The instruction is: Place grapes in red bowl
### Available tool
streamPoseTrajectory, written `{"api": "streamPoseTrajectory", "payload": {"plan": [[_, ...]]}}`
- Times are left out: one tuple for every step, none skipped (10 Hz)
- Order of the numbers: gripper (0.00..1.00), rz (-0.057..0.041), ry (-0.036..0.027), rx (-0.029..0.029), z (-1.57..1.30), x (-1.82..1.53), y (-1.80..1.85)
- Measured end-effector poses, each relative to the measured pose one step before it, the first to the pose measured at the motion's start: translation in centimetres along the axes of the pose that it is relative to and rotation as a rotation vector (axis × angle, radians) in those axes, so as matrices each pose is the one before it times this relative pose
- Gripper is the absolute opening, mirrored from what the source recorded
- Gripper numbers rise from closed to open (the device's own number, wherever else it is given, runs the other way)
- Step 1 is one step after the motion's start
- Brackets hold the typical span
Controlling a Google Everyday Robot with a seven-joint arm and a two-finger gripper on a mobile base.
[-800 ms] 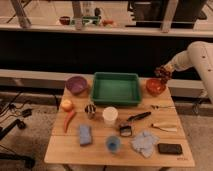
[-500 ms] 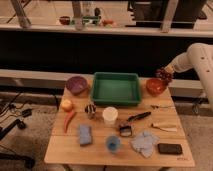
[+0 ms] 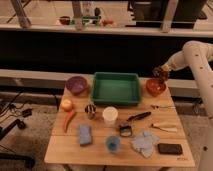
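Above red bowl (image 3: 149, 86), pincer (image 3: 161, 75) holds grapes (image 3: 159, 71).

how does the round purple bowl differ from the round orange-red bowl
The round purple bowl sits left of the green plastic tray in view; the round orange-red bowl sits right of it. The gripper hangs just above the orange-red bowl, far from the purple bowl. Both look upright and similar in size.

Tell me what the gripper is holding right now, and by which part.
The gripper, above the red bowl's far rim, holds the grapes; which part of the cluster it grips cannot be told.
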Motion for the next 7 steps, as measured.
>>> {"api": "streamPoseTrajectory", "payload": {"plan": [[0.18, 0.00309, 0.00725, 0.00008, 0.281, 0.264, -0.155], [0.18, 0.00114, 0.00458, -0.00076, 0.235, 0.155, -0.034], [0.18, -0.00133, -0.00107, 0.00016, -0.028, -0.150, 0.019], [0.20, 0.00013, 0.00105, -0.00019, 0.040, 0.067, 0.004], [0.27, 0.00028, 0.00012, 0.00054, -0.029, 0.027, -0.029], [0.37, -0.00017, 0.00026, 0.00003, 0.002, 0.002, 0.001], [0.45, 0.00007, 0.00015, -0.00005, 0.006, 0.017, 0.000]]}}
